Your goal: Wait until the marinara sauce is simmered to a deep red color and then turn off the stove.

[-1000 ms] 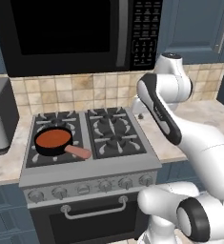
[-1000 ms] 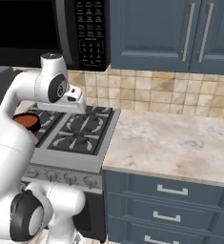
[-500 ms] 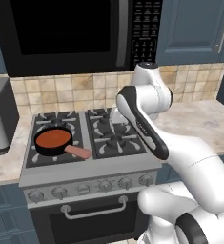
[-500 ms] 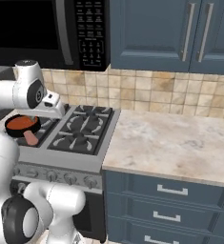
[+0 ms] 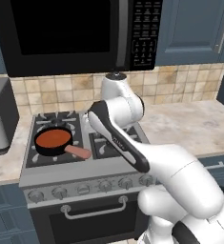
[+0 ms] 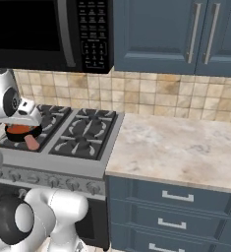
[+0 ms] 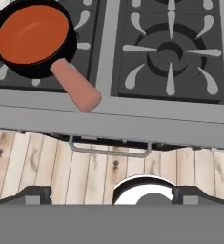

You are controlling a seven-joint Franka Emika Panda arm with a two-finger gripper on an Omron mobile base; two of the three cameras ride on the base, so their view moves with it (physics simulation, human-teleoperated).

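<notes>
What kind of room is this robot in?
It looks like a home kitchen. There is a gas stove with a pan of marinara sauce on a burner, a black microwave above it, and blue cabinets over a stone counter.

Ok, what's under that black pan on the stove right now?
The pan holding the marinara sauce sits on the grate of the stove's front-left burner; grate arms poke out around it. The burner head and any flame are covered by the pan, so I can't see them.
</notes>
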